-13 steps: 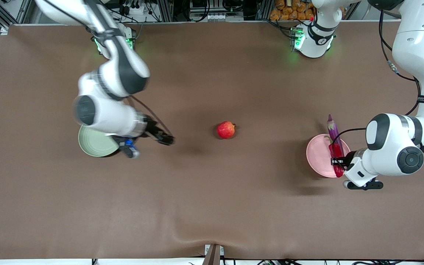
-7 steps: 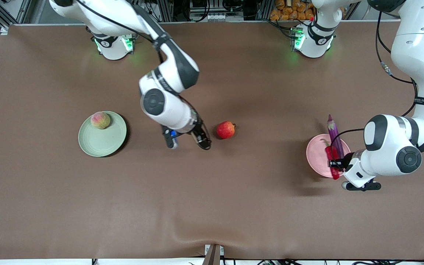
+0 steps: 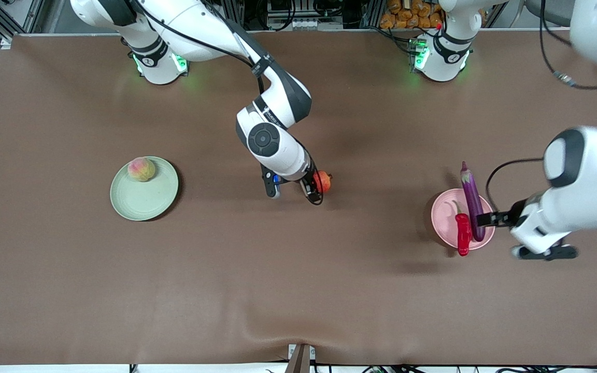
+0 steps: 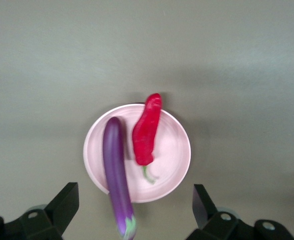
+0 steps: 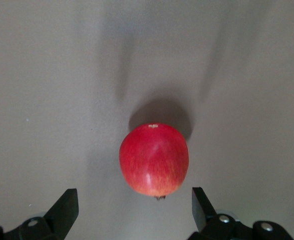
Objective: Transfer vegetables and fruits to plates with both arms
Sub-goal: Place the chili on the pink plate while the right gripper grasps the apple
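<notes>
On the brown counter (image 3: pixel 298 290), toward the right arm's end, the peach (image 3: pixel 141 169) sat at the rim of the green plate (image 3: pixel 144 188). At mid-counter the right pincer (image 3: pixel 313 190) hung spread wide over the red fruit (image 3: pixel 323 182), which lay on the counter. Toward the left arm's end, the pink plate (image 3: pixel 444 220) carried the chili pepper (image 3: pixel 463 233) and the eggplant (image 3: pixel 472 199) side by side, the eggplant's stem end overhanging the rim. The left pincer (image 3: pixel 491 219) hovered beside that plate, spread wide and empty.
</notes>
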You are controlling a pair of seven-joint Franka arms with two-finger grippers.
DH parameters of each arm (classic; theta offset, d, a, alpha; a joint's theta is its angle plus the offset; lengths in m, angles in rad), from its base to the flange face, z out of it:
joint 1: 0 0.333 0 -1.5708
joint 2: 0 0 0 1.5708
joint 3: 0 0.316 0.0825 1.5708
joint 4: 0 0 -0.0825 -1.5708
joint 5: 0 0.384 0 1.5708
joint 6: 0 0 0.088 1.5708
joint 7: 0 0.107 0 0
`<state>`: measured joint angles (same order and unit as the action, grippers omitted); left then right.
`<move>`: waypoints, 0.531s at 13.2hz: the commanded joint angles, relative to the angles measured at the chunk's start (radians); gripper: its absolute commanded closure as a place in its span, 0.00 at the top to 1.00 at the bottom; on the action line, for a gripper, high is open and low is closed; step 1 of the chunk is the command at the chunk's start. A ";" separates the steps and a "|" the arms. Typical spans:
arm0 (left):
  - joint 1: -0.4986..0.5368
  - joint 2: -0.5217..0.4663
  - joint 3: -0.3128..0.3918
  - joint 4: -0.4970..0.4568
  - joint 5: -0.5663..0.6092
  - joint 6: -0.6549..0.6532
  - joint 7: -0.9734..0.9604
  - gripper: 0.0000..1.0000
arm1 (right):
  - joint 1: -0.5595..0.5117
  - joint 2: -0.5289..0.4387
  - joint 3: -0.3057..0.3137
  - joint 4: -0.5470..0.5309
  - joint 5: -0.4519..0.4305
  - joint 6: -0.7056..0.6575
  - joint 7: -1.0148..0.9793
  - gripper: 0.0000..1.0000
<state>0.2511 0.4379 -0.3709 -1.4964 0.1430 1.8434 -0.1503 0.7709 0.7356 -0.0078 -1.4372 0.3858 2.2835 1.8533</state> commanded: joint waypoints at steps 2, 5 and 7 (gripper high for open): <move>0.020 -0.146 0.003 0.030 0.003 -0.116 0.026 1.00 | 0.025 0.056 -0.011 0.035 -0.044 0.042 0.026 1.00; 0.020 -0.266 0.000 0.030 -0.012 -0.190 0.029 1.00 | 0.039 0.080 -0.012 0.035 -0.045 0.065 0.026 1.00; 0.022 -0.339 0.003 0.030 -0.013 -0.217 0.029 1.00 | 0.051 0.096 -0.012 0.035 -0.053 0.073 0.026 1.00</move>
<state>0.2657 0.1755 -0.3696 -1.4500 0.1428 1.6602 -0.1404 0.8015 0.8028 -0.0082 -1.4341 0.3563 2.3503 1.8540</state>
